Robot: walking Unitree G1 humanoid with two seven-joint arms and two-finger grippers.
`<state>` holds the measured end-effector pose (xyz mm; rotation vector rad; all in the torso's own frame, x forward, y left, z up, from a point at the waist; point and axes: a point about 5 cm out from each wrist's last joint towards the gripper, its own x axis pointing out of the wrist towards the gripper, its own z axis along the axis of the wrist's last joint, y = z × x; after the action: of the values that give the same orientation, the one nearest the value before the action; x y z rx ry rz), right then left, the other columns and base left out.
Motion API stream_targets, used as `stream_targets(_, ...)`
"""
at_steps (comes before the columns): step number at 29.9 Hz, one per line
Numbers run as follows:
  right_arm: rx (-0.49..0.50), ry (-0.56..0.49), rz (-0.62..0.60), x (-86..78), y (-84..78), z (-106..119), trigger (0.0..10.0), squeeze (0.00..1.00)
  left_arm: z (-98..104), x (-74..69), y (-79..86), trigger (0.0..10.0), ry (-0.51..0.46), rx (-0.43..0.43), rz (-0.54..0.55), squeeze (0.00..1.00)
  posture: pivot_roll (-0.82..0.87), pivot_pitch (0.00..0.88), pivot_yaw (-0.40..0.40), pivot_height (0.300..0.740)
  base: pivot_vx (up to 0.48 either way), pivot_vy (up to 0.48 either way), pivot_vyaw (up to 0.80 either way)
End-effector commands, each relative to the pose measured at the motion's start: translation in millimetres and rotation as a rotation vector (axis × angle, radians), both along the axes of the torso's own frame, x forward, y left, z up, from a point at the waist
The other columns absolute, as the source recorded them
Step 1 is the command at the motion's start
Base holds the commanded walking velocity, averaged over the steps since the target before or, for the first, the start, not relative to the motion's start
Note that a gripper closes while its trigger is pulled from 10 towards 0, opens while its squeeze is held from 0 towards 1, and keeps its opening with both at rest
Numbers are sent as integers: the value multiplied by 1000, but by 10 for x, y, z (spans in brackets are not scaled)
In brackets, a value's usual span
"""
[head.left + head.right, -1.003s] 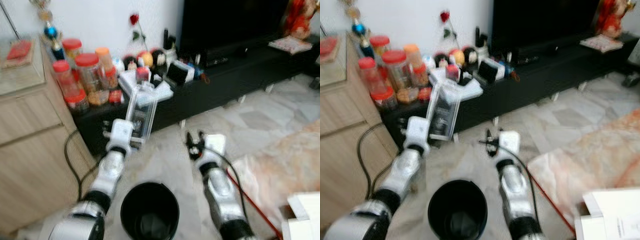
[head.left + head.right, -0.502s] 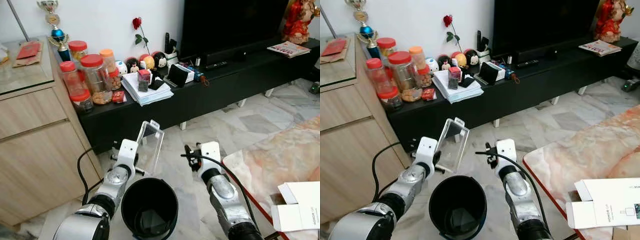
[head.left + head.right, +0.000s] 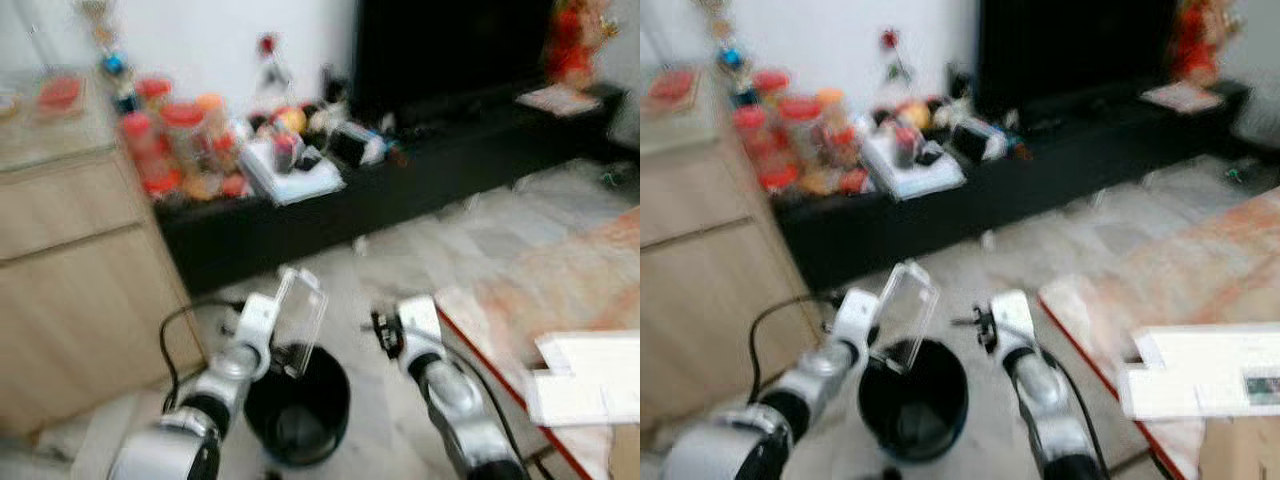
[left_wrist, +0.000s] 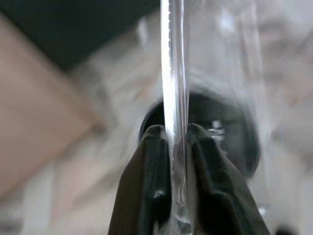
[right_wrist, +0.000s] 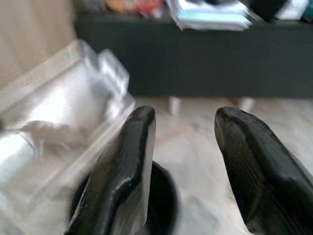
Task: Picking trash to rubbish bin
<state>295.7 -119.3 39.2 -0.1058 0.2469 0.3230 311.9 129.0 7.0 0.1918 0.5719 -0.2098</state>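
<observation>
One piece of trash in play: clear plastic box (image 3: 300, 305), pinched by its thin edge in my left hand (image 4: 175, 147), fingers (image 4: 151, 171) clamped tight on the wall of it. It sits tilted right above the black rubbish bin (image 3: 298, 405), lower end at the rim, not dropped yet.

Change vs half a second ago: whole picture has shifted and gone blurry, so my head is moving, not the room. Relative to the bin, the box looks closer to the mouth now, its lower corner overlapping the rim, where before it stood a bit higher and behind it. A second ago it was well above and in front of the black tv bench (image 3: 420, 180). My read: transport is basically done, release is the next step. Left wrist view agrees, the bin opening lies straight beyond the box edge.

Right hand (image 3: 985, 325) hovers beside the bin on the other side, empty, fingers (image 5: 122, 166) spread moderately apart. Right wrist view looks past them at the box and the bin rim.

Risk, as a guess: box is long and leaning, could catch the rim and tip out onto the floor if let go at this angle.

Writing: nothing readable now. White carton (image 3: 1200, 385) on the marbled tabletop (image 3: 1180, 270) has a small label, too smeared to read. Jars with red lids (image 3: 165, 150) on the bench likewise, no legible text.
</observation>
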Motion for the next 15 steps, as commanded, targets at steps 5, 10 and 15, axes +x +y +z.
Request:
stream_targets(5, -1, 1, 6, -2, 2, 14, 10000, 0, 76, 69, -13, 10000, -27, -17, 18, 0, 134, 48, 7, 740, 0, 0, 0)
stream_targets(10, 7, 3, 8, -10, 10, 16, 10000, 0, 86, 76, -10, 10000, -34, -32, 29, 0, 134, 48, 7, 740, 0, 0, 0)
stream_targets(15, 12, 3, 9, -9, 18, 20, 10000, 0, 86, 78, 9, 10000, -32, -28, 36, 0, 133, 49, 7, 740, 0, 0, 0)
